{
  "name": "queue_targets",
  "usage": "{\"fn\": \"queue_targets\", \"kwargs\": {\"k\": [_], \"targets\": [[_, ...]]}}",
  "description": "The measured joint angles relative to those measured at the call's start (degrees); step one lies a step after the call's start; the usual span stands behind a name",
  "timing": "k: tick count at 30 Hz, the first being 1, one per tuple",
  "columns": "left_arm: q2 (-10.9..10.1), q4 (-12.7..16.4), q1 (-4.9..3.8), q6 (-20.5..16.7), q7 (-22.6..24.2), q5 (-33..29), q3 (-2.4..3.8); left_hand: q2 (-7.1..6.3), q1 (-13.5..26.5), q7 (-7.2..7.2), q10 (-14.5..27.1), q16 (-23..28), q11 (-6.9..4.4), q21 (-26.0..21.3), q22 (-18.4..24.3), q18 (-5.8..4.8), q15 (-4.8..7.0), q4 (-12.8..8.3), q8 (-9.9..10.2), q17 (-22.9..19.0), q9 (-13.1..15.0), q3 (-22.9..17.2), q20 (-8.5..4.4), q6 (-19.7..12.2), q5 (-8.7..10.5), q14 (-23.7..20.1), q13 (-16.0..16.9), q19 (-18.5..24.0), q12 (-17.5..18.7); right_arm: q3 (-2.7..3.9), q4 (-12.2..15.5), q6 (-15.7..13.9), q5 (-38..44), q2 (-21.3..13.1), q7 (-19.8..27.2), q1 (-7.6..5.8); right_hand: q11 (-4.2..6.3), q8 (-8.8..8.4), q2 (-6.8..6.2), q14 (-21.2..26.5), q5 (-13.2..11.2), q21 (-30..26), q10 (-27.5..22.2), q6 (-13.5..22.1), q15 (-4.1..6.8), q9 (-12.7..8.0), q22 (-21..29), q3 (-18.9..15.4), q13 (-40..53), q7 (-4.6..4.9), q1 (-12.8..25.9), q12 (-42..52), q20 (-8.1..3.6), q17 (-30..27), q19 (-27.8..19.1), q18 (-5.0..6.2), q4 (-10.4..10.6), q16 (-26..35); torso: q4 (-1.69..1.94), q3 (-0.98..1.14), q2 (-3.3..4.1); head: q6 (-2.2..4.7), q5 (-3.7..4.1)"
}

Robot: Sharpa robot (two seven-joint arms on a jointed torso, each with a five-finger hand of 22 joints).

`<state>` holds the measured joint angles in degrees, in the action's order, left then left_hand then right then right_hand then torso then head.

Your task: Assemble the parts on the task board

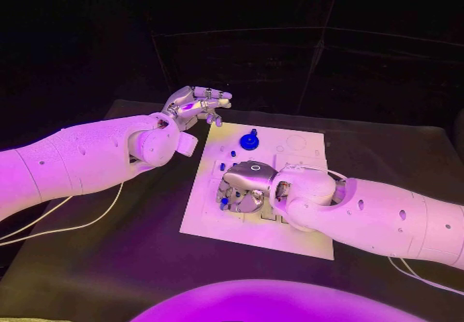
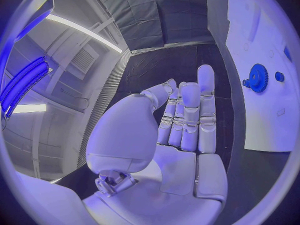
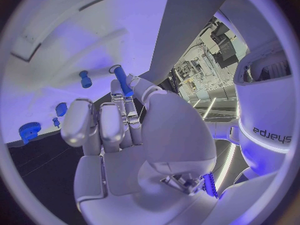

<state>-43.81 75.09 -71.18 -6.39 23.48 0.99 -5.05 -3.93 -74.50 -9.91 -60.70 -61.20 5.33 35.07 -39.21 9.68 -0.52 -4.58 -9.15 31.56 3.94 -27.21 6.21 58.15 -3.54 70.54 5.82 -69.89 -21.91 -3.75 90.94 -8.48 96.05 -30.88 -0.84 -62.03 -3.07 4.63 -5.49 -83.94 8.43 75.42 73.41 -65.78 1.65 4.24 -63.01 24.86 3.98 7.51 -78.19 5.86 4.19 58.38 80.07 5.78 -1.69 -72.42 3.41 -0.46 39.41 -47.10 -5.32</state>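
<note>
The task board lies flat in the middle of the black table, its long sides running from the near edge toward the far edge.

Right hand: positioned over the middle of the board, palm down. The right wrist view shows its fingers drawn together, with a blue peg pinched between the thumb and a fingertip. The peg is slender and is held tilted over the white surface; whether its tip touches the board cannot be told.

Left hand: raised beyond the board's far-left corner, over bare table, touching nothing. The left wrist view shows one finger straight and the others partly bent, side by side and nearly together, thumb alongside, palm empty.

Parts on the board: a blue gear sits near the far edge, standing in the board. A small blue knob lies just beside the gear. In the right wrist view another small blue stud stands upright on the board near the held peg, and two further blue pieces lie between it and the gear.
</note>
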Motion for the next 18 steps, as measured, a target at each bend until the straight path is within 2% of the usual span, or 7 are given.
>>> {"fn": "queue_targets", "kwargs": {"k": [18], "targets": [[0.01, -0.07, 0.0, 0.08, -0.04, 0.01, 0.0, 0.0, 0.0, 0.0, 0.0, 0.0, 0.0, 0.0, -0.01, 0.0, 0.0, 0.0, 0.0, 0.01, 0.0, 0.0, 0.0, 0.0, 0.0, 0.0, 0.0, 0.0, 0.0, 0.17, -0.03, 0.75, 3.77, 0.83, -2.28, -0.14, 0.0, -0.45, 0.0, 0.0, 0.0, 0.0, 0.0, 0.14, 0.0, -0.06, 0.22, 0.0, 0.03, 0.06, 0.0, -0.77, 0.0, -0.36, 0.0, 0.0, 0.0, 0.0, -0.01, 0.0, -0.01, -0.01, 0.07]]}}
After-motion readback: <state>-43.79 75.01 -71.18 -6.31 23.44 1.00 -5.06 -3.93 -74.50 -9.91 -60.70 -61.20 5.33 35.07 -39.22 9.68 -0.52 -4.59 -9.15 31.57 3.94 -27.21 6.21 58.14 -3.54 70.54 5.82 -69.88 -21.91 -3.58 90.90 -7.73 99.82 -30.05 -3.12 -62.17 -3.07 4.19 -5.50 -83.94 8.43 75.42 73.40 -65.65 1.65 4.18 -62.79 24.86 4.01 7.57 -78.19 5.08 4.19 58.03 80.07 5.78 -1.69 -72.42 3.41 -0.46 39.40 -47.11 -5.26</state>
